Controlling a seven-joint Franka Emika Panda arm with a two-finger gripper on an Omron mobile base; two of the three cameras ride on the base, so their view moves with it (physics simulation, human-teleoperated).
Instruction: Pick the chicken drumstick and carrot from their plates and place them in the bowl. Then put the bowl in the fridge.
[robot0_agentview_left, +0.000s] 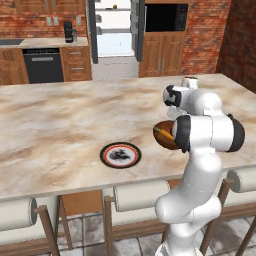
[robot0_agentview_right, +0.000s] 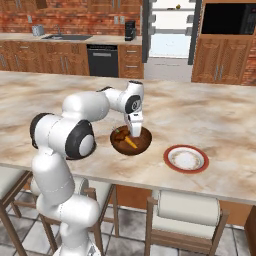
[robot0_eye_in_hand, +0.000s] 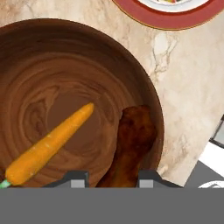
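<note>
Two foods (robot0_eye_in_hand: 48, 146) in bowl (robot0_eye_in_hand: 87, 57).

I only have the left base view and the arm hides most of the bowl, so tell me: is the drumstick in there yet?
Observer: Yes, the drumstick lies in the bowl beside the carrot.
Operator: Is the gripper gripping it?
Observer: Unclear; the gripper has its tips on either side of the drumstick's end.
Operator: Where's the plain plate?
Observer: The plain plate sits bare on the counter, right of the bowl.
</note>
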